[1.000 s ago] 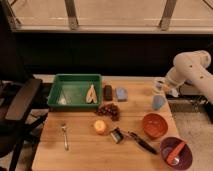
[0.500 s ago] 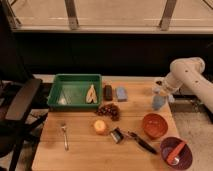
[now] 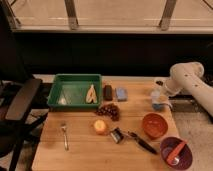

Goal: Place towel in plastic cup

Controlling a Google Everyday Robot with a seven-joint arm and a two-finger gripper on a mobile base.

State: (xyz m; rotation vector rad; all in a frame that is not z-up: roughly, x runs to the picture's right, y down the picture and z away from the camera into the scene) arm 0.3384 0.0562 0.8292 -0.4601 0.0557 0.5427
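Note:
The light-blue translucent plastic cup stands upright near the right edge of the wooden table, behind the orange bowl. My gripper hangs at the end of the white arm, right over the cup's mouth and overlapping its rim. The towel does not show apart from the cup and gripper. A deeper blue patch low in the cup may be it, but I cannot tell.
A green tray holding a pale object stands at the back left. A dark block, a blue block, grapes, an orange fruit, a tiny metal cup, a fork and a purple bowl are also on the table. A chair stands left.
The arm has swung left and down, bringing the gripper from above and right of the cup onto the cup's mouth.

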